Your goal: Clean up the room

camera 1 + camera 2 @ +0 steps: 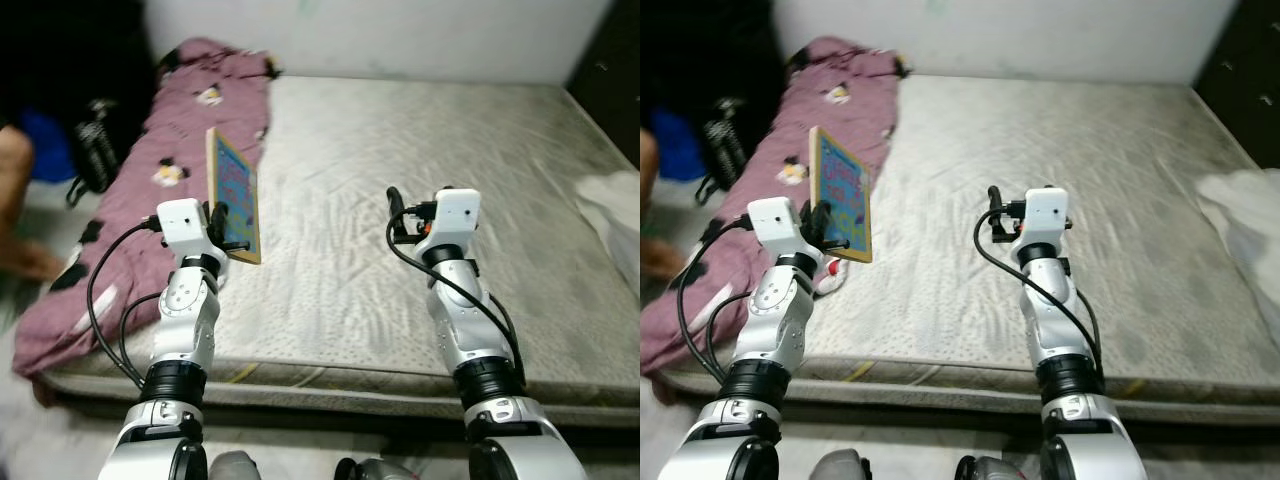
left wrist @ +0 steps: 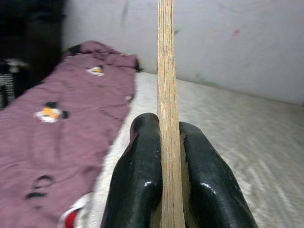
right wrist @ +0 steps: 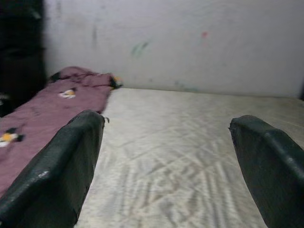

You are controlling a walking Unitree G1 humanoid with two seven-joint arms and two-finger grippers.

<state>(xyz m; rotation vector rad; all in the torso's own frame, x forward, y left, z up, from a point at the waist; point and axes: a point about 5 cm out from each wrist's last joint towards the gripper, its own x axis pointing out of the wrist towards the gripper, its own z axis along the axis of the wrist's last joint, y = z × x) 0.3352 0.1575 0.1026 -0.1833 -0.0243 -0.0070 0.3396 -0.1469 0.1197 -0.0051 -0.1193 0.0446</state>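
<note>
left jaws clamp a thin wooden board edge-on, lifted off the bed; right jaws gape empty. next, probably carry it somewhere to stow.

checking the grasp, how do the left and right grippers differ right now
The left gripper is shut on the board, held upright on edge; the right gripper is open and holds nothing. The left is beside the maroon blanket; the right is over bare mattress. Both point toward the wall.
</note>
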